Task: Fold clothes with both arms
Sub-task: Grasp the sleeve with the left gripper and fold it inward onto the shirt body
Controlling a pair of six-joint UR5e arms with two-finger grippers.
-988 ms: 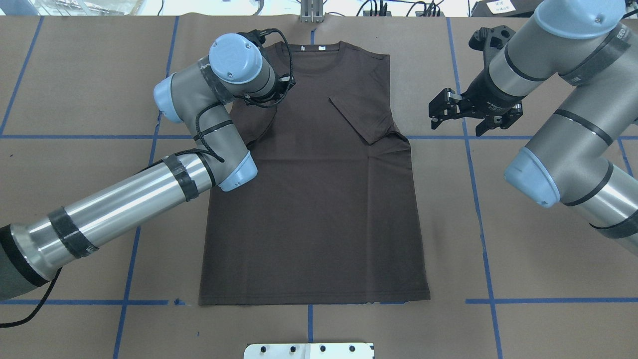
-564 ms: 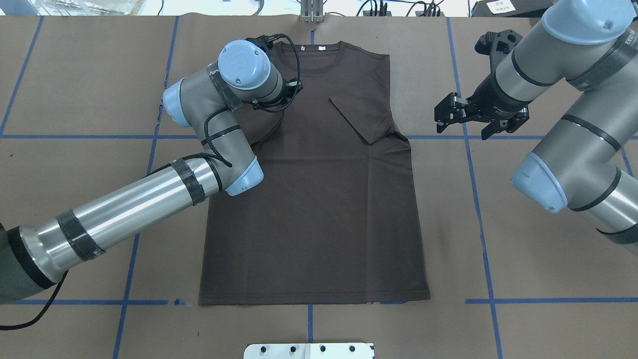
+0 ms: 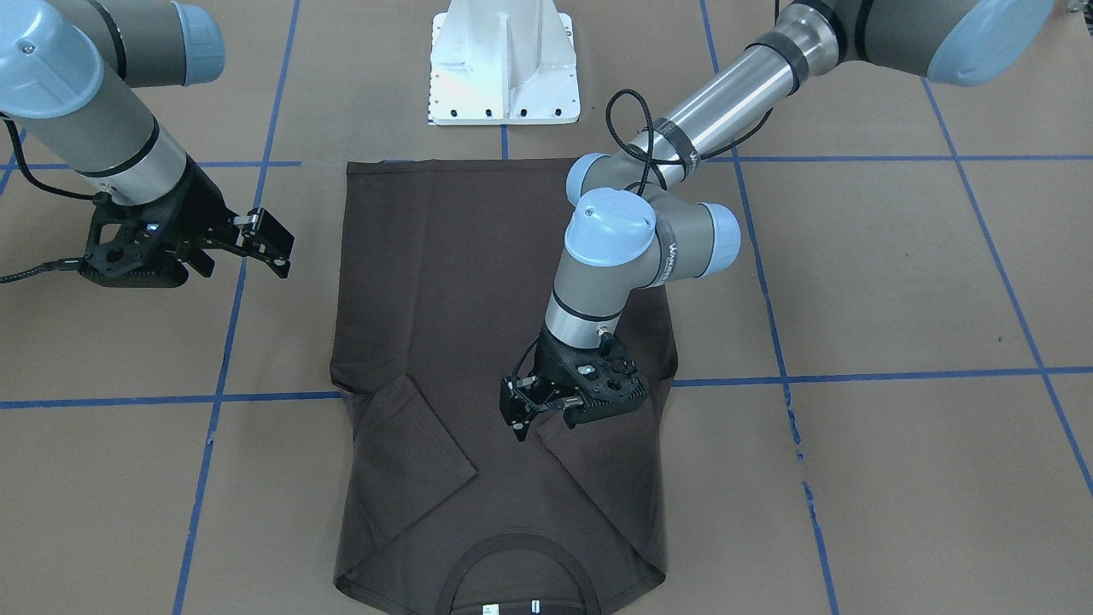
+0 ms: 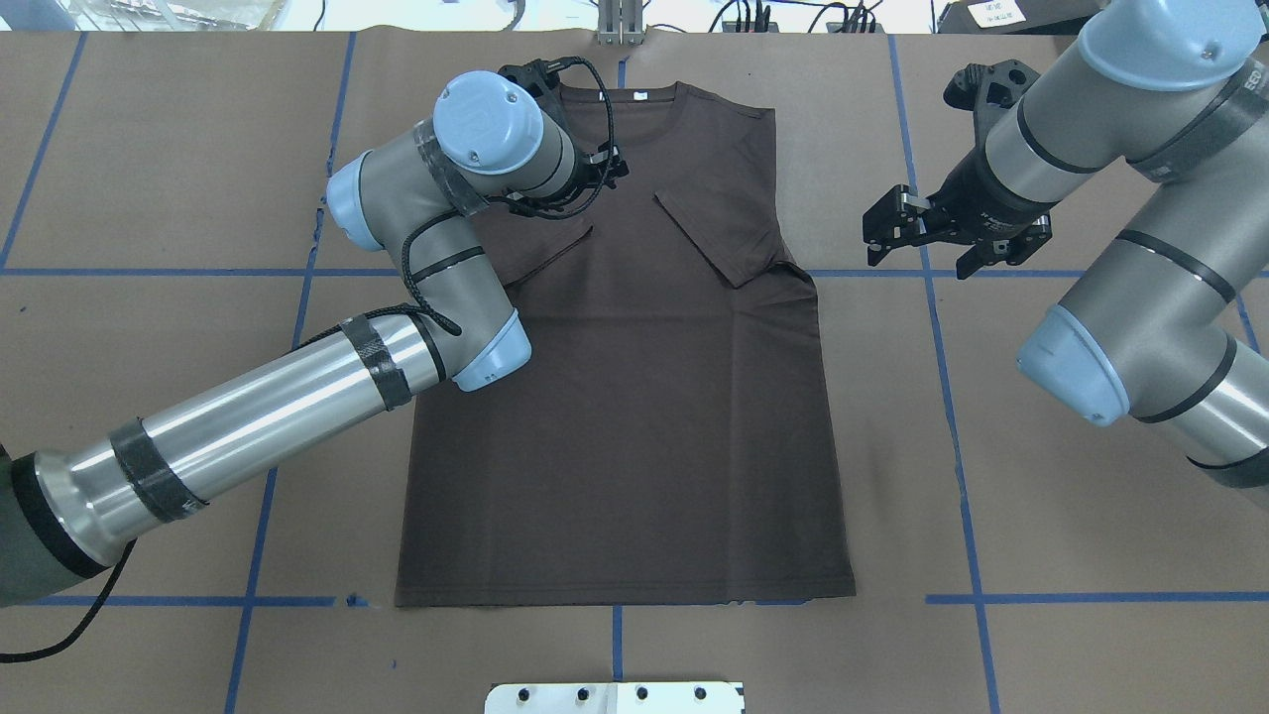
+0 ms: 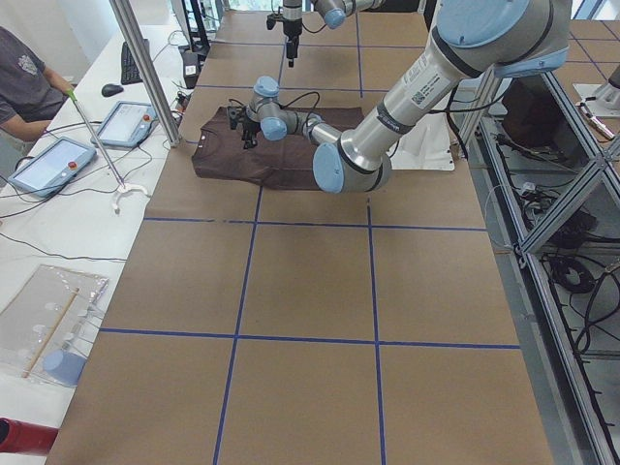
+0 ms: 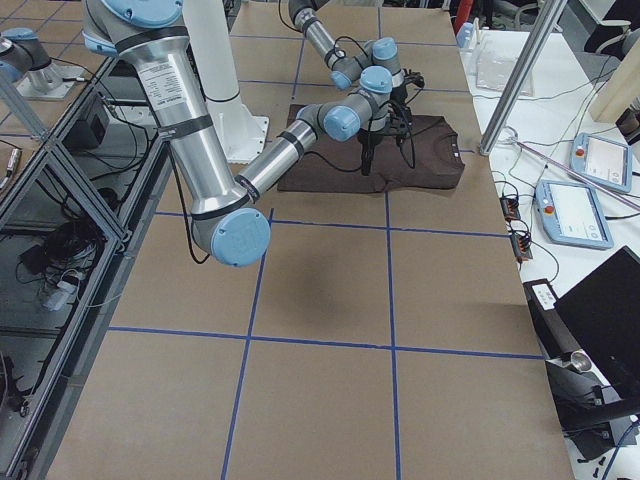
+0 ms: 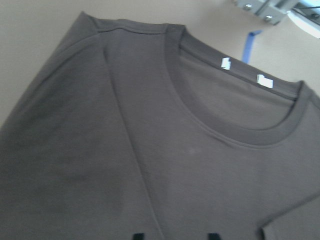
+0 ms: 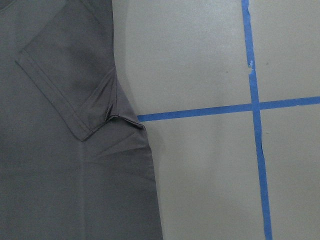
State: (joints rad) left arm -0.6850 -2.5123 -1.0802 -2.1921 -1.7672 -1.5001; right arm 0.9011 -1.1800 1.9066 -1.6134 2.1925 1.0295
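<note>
T-shirt [image 4: 634, 416]: dark brown, flat on the paper-covered table [image 4: 1041, 496], mid-table. Clock is read from the overhead view. Collar [image 7: 235, 135] at 12 o'clock, away from the robot; hem at 6, square and smooth. Two white neck tags [image 7: 225, 63] show inside the collar.

Right sleeve [image 4: 719, 233] is folded in onto the chest at 1 o'clock, with a small pucker at the armpit. Left sleeve [image 3: 598, 487] is turned in at 11 o'clock, its edge running diagonally toward the chest.

Step in hand, as I read it: laying in the left sleeve.
- Set the cuff down to mirror the right sleeve.
- Let go low.
- Lift straight up so the cloth does not trail after the fingers.
- A drag toward 3 o'clock would likely ruck the chest.

Left gripper [image 3: 538, 417]: low over the chest, just at the sleeve's inner corner, pointing down. Its wrist view shows two fingertips set apart with flat cloth between them, so I judge it unclamped. The left arm enters from 8 o'clock, elbow bent sharply, forearm lying over the shirt's left edge.

Right gripper [image 4: 920, 256]: fingers spread, holding nothing. It hangs above bare table at 2 o'clock, near the shirt but clear of it, beside a blue tape [image 8: 255, 105] crossing. The right arm comes in from 4 o'clock.
</note>
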